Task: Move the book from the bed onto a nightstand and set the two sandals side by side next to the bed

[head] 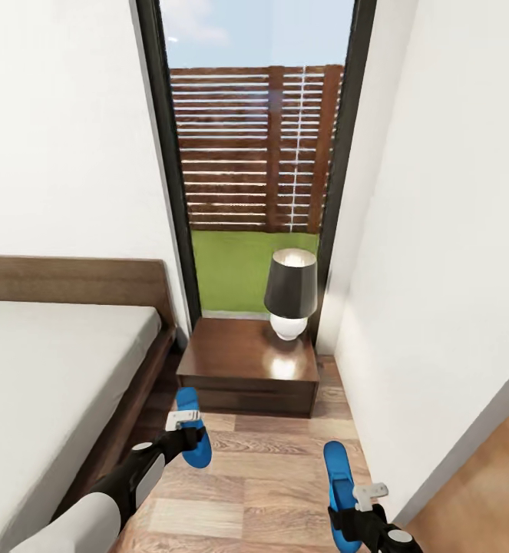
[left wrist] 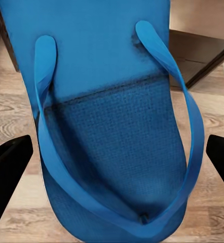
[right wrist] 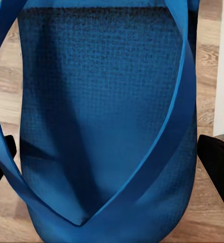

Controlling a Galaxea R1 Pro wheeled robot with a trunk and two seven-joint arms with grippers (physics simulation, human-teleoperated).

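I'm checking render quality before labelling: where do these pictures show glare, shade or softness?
Head view: bright glare on the nightstand top beside the lamp; bed evenly lit. Left wrist view: left sandal sharp, darker shade across its textured half. Right wrist view: right sandal close, its weave slightly soft, with shade along one side.

Counts of items visible in the bedroom scene.
Two blue sandals, the left sandal (head: 192, 430) and the right sandal (head: 338, 484); one nightstand (head: 250, 369); one lamp (head: 290, 294); one bed (head: 47, 376); one window (head: 254, 153); two grippers, the left gripper (head: 183, 435) and the right gripper (head: 361, 516).
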